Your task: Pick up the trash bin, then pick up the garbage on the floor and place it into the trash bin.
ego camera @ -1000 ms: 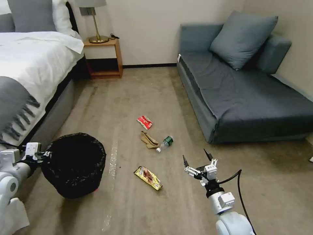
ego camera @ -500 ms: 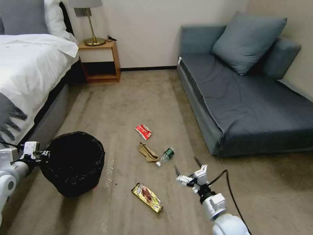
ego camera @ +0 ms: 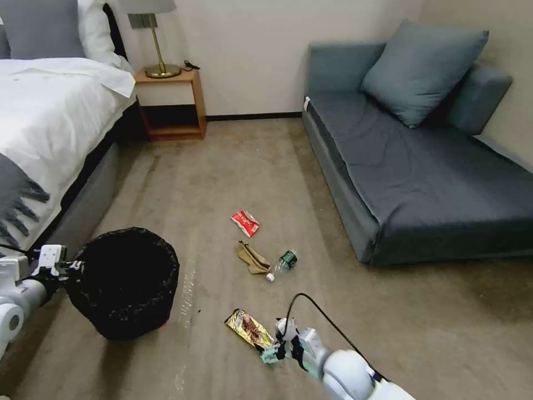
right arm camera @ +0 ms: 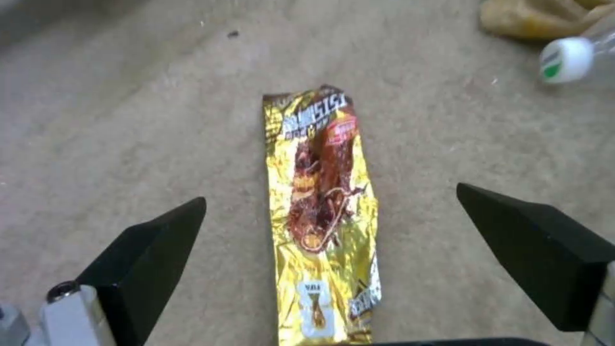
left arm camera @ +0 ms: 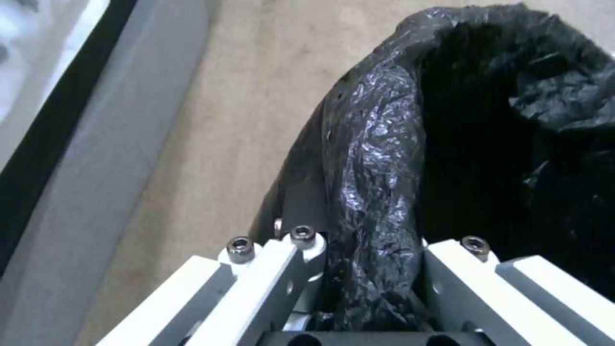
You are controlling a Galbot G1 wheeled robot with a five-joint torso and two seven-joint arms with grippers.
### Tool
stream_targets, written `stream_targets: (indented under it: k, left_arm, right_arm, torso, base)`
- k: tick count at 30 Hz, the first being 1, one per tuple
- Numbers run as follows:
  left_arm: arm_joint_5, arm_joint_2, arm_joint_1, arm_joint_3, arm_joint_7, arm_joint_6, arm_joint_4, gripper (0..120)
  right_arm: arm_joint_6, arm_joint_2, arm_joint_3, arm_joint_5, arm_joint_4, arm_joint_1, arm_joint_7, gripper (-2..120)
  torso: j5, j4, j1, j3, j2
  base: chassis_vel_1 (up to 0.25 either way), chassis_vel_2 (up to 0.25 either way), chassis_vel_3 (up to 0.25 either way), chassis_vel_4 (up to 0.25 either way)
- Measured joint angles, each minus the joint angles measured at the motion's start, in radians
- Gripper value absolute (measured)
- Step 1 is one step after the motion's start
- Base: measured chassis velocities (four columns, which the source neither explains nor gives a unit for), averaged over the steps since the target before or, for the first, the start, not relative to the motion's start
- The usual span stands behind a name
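Observation:
The trash bin point(ego camera: 125, 280), lined with a wrinkly black bag, is at the left on the carpet. My left gripper point(ego camera: 58, 268) is shut on its left rim; the bag-covered rim point(left arm camera: 378, 192) sits between the fingers of the left gripper point(left arm camera: 372, 250). The gold snack wrapper point(ego camera: 250, 329) lies flat, and my right gripper point(ego camera: 269, 353) hangs low beside its near end. In the right wrist view the right gripper point(right arm camera: 331, 194) is open, its black fingers straddling the wrapper point(right arm camera: 320, 158). Farther off lie a red-and-white packet point(ego camera: 245, 223), a tan rag point(ego camera: 252, 258) and a small bottle point(ego camera: 283, 263).
A bed point(ego camera: 50, 122) runs along the left, with a wooden nightstand point(ego camera: 172, 100) and lamp at the back. A blue-grey sofa point(ego camera: 422, 172) fills the right side. Open carpet lies between them. The bottle's white cap point(right arm camera: 567, 60) is close to the tan rag.
My right arm has dropped and swung left, from above the floor to just over the gold wrapper. The camera has shifted slightly. The left gripper still holds the bin.

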Motion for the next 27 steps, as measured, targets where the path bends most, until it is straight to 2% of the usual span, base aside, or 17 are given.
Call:
stream_targets:
  k: [5, 16, 20, 23, 24, 27]
  left_arm:
    - [0.005, -0.023, 0.054, -0.044, 0.006, 0.002, -0.035, 6]
    - [0.032, -0.099, 0.151, -0.089, 0.02, 0.001, -0.129, 6]
    - [0.035, -0.118, 0.174, -0.1, 0.02, -0.003, -0.158, 6]
    - [0.036, -0.126, 0.187, -0.109, 0.021, -0.004, -0.176, 6]
    - [0.036, -0.126, 0.187, -0.109, 0.021, -0.004, -0.176, 6]
    - [0.035, -0.129, 0.19, -0.111, 0.02, -0.009, -0.185, 6]
  right_arm:
    - [0.016, 0.05, -0.031, -0.042, -0.092, 0.037, -0.003, 100]
    - [0.064, 0.114, -0.05, -0.106, -0.207, 0.061, 0.011, 99]
    - [0.071, 0.13, -0.05, -0.131, -0.237, 0.065, 0.014, 92]
    - [0.08, 0.14, -0.049, -0.153, -0.26, 0.065, 0.014, 78]
    - [0.08, 0.14, -0.049, -0.153, -0.26, 0.065, 0.014, 78]
    - [0.096, 0.143, -0.04, -0.162, -0.275, 0.063, 0.013, 63]
  torso:
    - [0.0001, 0.0, 0.0, 0.0, 0.0]
    - [0.0, 0.0, 0.0, 0.0, 0.0]
    - [0.0, -0.0001, 0.0, 0.0, 0.0]
    - [0.0001, -0.0001, 0.0, 0.0, 0.0]
    - [0.0001, -0.0001, 0.0, 0.0, 0.0]
    - [0.0, 0.0, 0.0, 0.0, 0.0]
  base:
    - [0.0, 0.0, 0.0, 0.0]
    - [0.0, 0.0, 0.0, 0.0]
    - [0.0, 0.0, 0.0, 0.0]
    - [0.0, 0.0, 0.0, 0.0]
    - [0.0, 0.0, 0.0, 0.0]
    - [0.0, 0.0, 0.0, 0.0]
